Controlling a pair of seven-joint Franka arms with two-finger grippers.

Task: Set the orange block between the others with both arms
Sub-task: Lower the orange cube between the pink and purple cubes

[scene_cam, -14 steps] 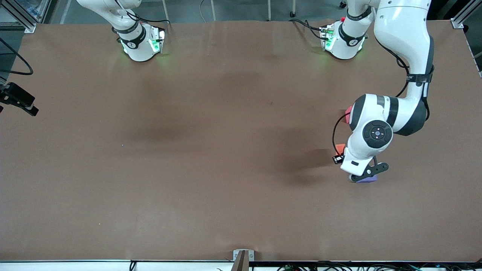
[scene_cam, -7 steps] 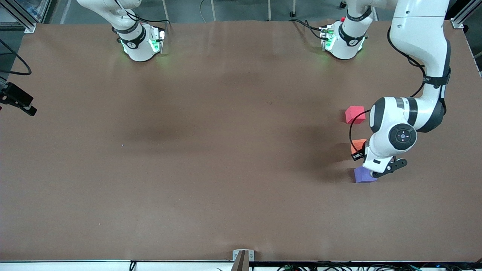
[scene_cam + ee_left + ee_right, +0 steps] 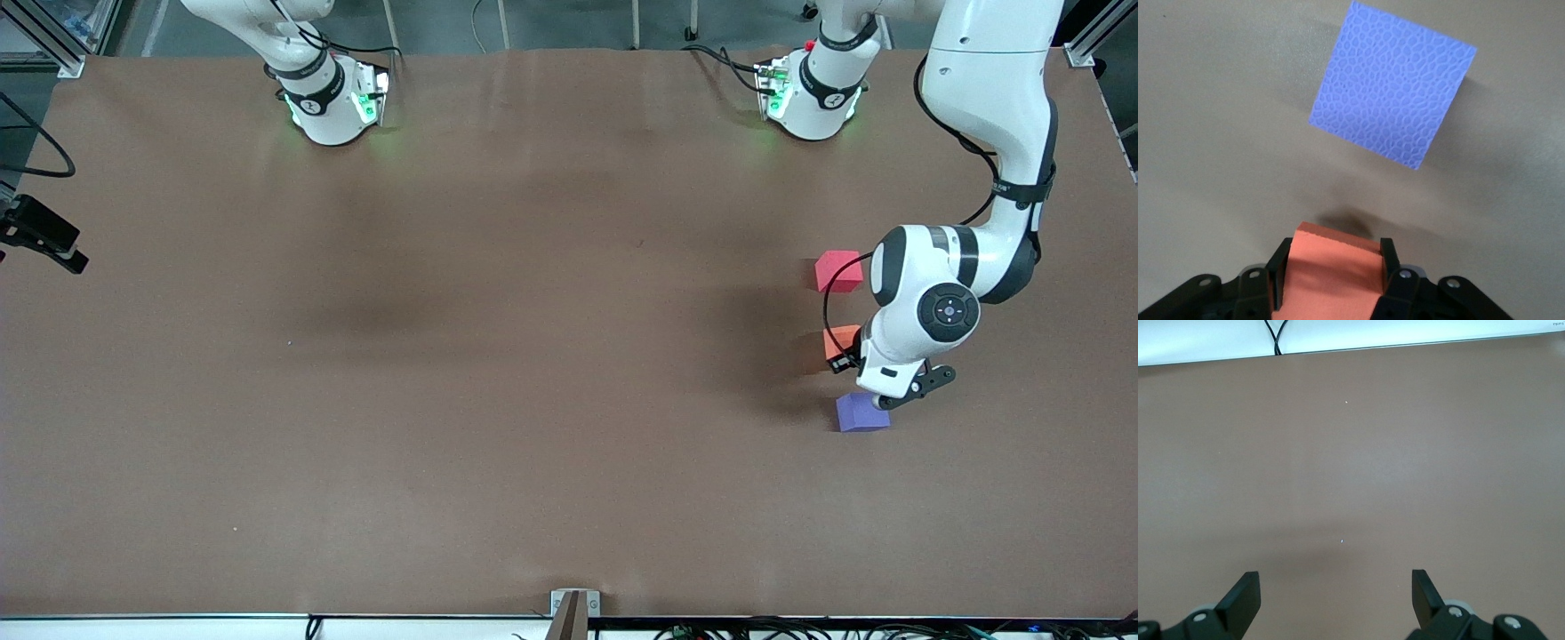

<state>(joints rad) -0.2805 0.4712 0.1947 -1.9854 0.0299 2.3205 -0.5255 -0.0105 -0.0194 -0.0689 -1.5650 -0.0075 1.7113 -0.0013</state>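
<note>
My left gripper [image 3: 1333, 252] is shut on the orange block [image 3: 1331, 273], one finger on each side face. In the front view the orange block [image 3: 839, 341] shows partly from under the left wrist, low over the table between the red-pink cube [image 3: 838, 270] and the purple-blue cube [image 3: 861, 413]. The purple-blue cube [image 3: 1391, 110] lies flat on the table just ahead of the held block. My right gripper [image 3: 1336, 587] is open over bare table with nothing between its fingers; in the front view the right arm's base [image 3: 329, 102] and part of its gripper show.
The brown table [image 3: 498, 356] is bare apart from the three cubes, which lie toward the left arm's end. My right gripper [image 3: 43, 233] juts in at the table's edge at the right arm's end. The left arm's base [image 3: 813, 93] stands at the table's back edge.
The left hand has carried the orange block toward the left arm's end of the table, uncovering the red-pink cube and most of the purple-blue one. The right arm has not moved.
</note>
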